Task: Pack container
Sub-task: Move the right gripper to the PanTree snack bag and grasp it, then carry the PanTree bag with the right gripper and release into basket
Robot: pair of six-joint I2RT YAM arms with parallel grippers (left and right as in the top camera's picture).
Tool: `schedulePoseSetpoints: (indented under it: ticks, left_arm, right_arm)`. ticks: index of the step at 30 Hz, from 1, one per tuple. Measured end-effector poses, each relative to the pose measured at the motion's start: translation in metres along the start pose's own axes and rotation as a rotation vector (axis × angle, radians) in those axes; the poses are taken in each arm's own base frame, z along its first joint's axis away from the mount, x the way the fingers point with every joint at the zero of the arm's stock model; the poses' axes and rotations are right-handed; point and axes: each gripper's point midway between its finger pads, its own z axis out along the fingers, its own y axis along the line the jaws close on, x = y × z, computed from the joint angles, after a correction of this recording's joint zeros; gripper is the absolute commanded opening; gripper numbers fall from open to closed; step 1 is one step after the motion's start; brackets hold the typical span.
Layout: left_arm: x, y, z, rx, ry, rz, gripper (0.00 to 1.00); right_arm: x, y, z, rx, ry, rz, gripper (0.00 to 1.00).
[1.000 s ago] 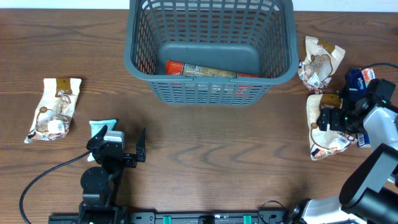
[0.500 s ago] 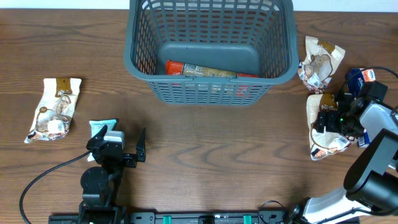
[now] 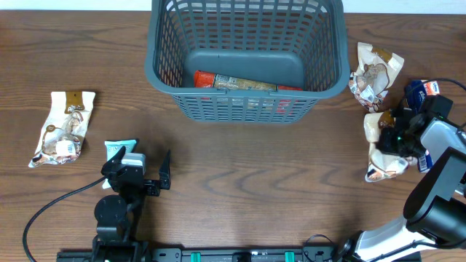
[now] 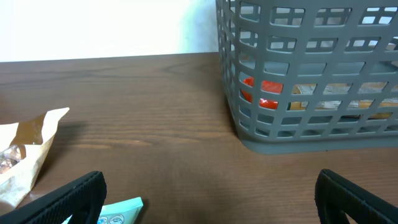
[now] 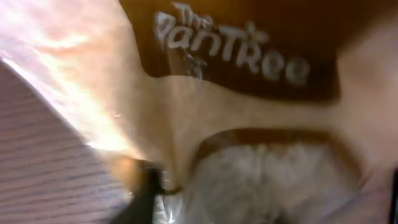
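Observation:
The container (image 3: pixel 244 102), a large dark grey slotted basket, stands at the back centre and shows again in the left wrist view (image 4: pixel 311 124). A red and tan packet (image 3: pixel 240 81) lies inside it. On the right, my right gripper (image 3: pixel 389 140) is shut on a beige snack packet (image 3: pixel 384 156), which is bunched up in its jaws. That packet (image 5: pixel 249 124) fills the right wrist view, blurred. My left gripper (image 3: pixel 138 163) rests open near the front left with nothing between its fingers. A teal packet (image 3: pixel 116 151) lies just beside its left finger.
A second beige packet (image 3: pixel 375 73) and a blue packet (image 3: pixel 421 91) lie at the right, behind the held one. Another beige packet (image 3: pixel 64 127) lies at the far left, also seen by the left wrist (image 4: pixel 25 149).
The right gripper has closed on the beige packet, which has crumpled and narrowed. The left arm has not moved.

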Motion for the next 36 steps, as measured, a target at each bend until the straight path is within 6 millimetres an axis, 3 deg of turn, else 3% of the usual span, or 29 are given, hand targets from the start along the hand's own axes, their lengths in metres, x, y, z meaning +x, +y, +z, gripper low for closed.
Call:
schedulePoseSetpoints:
  ticks: [11,15,18,21,22,25,28,30,32,36]
  left_arm:
    - [0.0,0.0,0.0,0.0,0.0,0.0,0.99]
    - [0.0,0.0,0.0,0.0,0.0,0.0,0.99]
    - [0.0,0.0,0.0,0.0,0.0,0.0,0.99]
    - [0.0,0.0,0.0,0.0,0.0,0.0,0.99]
    - [0.0,0.0,0.0,0.0,0.0,0.0,0.99]
    - [0.0,0.0,0.0,0.0,0.0,0.0,0.99]
    - [0.0,0.0,0.0,0.0,0.0,0.0,0.99]
    - [0.0,0.0,0.0,0.0,0.0,0.0,0.99]
    - [0.0,0.0,0.0,0.0,0.0,0.0,0.99]
    - [0.0,0.0,0.0,0.0,0.0,0.0,0.99]
  right_arm:
    - [-0.004,0.008,-0.008,-0.017,-0.012,0.025,0.01]
    - [-0.006,0.022,-0.033,-0.029,-0.03,0.002,0.01]
    - [-0.036,0.031,-0.081,-0.019,-0.163,-0.039,0.01]
    - [-0.085,0.043,-0.159,0.021,-0.409,-0.104,0.01]
    - [-0.105,0.05,-0.198,0.038,-0.527,-0.137,0.01]
    - [-0.131,0.076,-0.278,0.05,-0.745,-0.219,0.01]
    - [-0.144,0.115,-0.34,0.025,-0.899,-0.365,0.01]
    - [-0.147,0.148,-0.366,-0.006,-0.967,-0.496,0.01]
    - [-0.145,0.179,-0.376,-0.036,-0.998,-0.617,0.01]
    - [-0.138,0.244,-0.374,-0.09,-1.014,-0.889,0.01]
